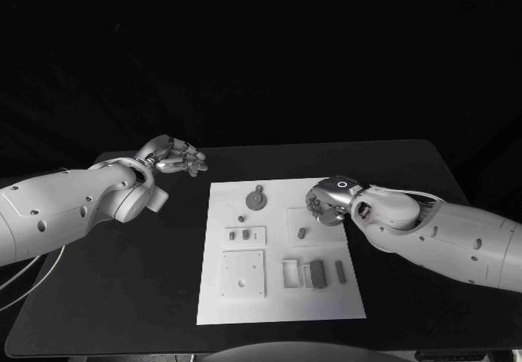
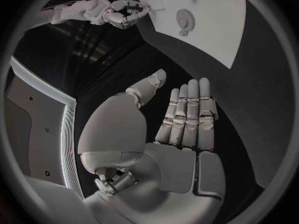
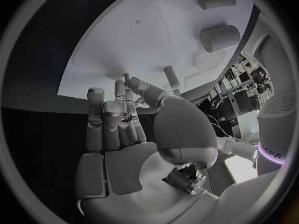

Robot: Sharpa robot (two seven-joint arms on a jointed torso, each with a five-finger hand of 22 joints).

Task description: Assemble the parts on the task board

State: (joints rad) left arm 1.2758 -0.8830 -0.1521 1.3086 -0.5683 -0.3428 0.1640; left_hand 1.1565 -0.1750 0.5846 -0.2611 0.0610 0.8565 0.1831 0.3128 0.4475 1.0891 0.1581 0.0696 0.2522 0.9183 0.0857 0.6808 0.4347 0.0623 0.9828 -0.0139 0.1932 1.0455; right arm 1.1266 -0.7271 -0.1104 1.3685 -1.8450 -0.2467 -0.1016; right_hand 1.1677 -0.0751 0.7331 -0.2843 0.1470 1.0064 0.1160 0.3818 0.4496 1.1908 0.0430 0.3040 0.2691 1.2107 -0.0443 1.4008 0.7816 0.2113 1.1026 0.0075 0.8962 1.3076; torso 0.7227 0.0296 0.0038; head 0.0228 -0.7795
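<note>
**Two hands at the board, one empty, one pinching a part**

Two white arms reach over the black table (image 1: 130, 302). At the left of the head view, the left hand (image 1: 174, 157) hovers above bare tabletop, off the upper left corner of the white rectangular task board (image 1: 280, 302); its wrist view shows the fingers (image 2: 187, 117) straight and side by side, the thumb apart, holding nothing.

On the board, a small grey round gear-like part (image 1: 256, 199) lies near the upper middle. Below it are two short grey pegs (image 1: 244, 235) in a raised block, and at the lower right two grey bar-shaped parts (image 1: 315, 274).

At the right, the right hand (image 1: 329, 202) is over the board's upper right edge, its fingertips (image 3: 127, 87) pinching a small grey pin (image 3: 126, 77). A short grey cylinder (image 3: 171, 76) lies just beside them.
</note>
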